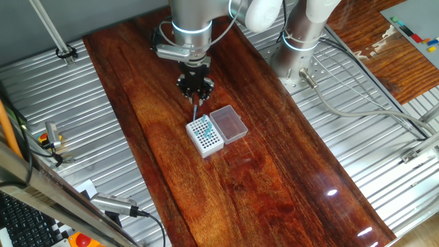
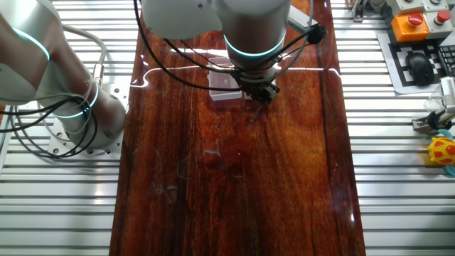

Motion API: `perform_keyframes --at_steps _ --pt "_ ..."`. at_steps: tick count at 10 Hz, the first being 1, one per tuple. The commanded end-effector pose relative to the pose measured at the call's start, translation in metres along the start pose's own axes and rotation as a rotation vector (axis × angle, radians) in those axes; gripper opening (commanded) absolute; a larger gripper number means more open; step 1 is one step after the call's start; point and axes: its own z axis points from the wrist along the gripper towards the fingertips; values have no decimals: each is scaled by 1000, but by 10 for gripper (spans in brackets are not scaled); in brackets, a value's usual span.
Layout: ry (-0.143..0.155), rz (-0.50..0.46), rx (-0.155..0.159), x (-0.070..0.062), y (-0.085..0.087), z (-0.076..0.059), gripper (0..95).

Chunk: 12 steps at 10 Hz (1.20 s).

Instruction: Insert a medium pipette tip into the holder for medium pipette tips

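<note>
- Above the white box (image 1: 205, 136), the claw (image 1: 195, 91) is hanging w/ fingers pointing down, pinching the pipette tip (image 1: 195, 110) near its top; the tip is hanging roughly vertical, its lower end just over the box's rear edge.
- Box is sitting mid-table on the wooden board (image 1: 274, 178), pinkish lid (image 1: 228, 124) lying open beside it.
- Risk: tip is looking slightly tilted; if lowered off-centre, it is likely striking the grid between holes and bending or slipping in the grip.
- Risk: side contact is likely shoving the light box.
- Materials: tip is thin, tapered, translucent plastic; box is rigid white plastic, top gridded w/ small dark holes; board is glossy, reflective wood.
- From the other fixed view, the arm is blocking most of the box.
</note>
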Motion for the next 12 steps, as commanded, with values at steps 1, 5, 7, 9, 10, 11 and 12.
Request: perform_keyframes --at_steps 1,5,7,9,10,11,12 --pt "0 -1 1 0 -1 0 190" --pt "-3 8 4 -1 -1 1 0" --pt "-5 9 4 -2 -2 1 0" --pt "1 13 5 -3 -2 1 0" --pt "13 21 8 -5 -3 0 0" --pt "25 31 10 -6 -4 0 0" --pt "38 29 16 -8 -5 -1 0"
